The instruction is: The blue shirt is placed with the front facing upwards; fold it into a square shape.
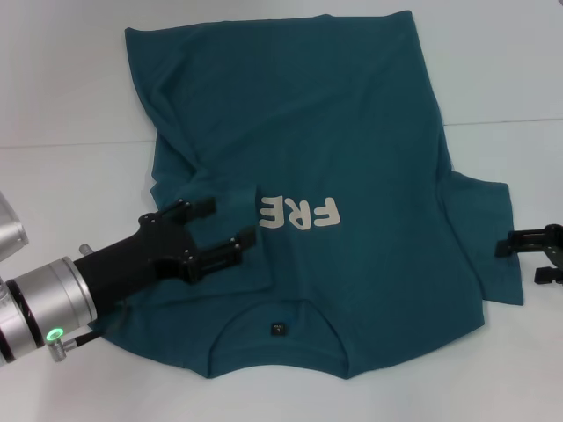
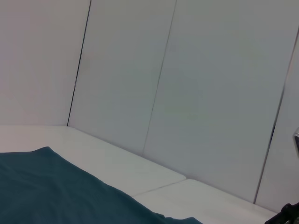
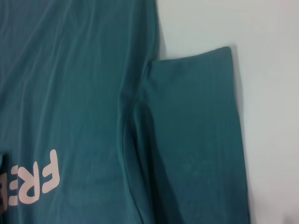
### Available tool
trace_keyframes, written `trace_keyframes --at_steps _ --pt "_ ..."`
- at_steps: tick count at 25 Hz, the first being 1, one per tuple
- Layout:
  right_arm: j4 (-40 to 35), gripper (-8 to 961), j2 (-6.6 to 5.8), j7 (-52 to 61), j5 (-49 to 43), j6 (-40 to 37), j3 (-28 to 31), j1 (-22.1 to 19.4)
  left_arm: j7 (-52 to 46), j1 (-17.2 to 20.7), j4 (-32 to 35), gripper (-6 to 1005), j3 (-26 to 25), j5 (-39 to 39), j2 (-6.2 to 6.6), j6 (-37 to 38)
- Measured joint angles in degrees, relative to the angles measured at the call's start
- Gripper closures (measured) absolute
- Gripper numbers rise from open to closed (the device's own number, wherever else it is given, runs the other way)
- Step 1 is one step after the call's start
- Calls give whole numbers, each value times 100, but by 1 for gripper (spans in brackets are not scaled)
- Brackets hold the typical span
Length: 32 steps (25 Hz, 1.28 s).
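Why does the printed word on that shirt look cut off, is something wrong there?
The blue shirt has its left side folded over the front, so the flap hides part of the white print. The left gripper hovers open over that rumpled fold. The right sleeve lies flat beside the right gripper.

We take this for a lab or robot test room, not a home. The white table (image 1: pixel 62 97) is bare and plain, with a seam running from nine o'clock to three o'clock. Behind it stands a wall of flat pale panels (image 2: pixel 187 84), parted by thin dark joints, with no household furnishings in sight.
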Motion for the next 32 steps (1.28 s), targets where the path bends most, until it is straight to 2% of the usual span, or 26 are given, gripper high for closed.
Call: trace_keyframes --at_steps 8,32 --pt "7 53 51 -4 53 80 1 0 0 3 0 123 2 31 0 -7" --pt "183 63 80 -30 68 311 -8 -1 0 -1 1 124 2 31 0 -15"
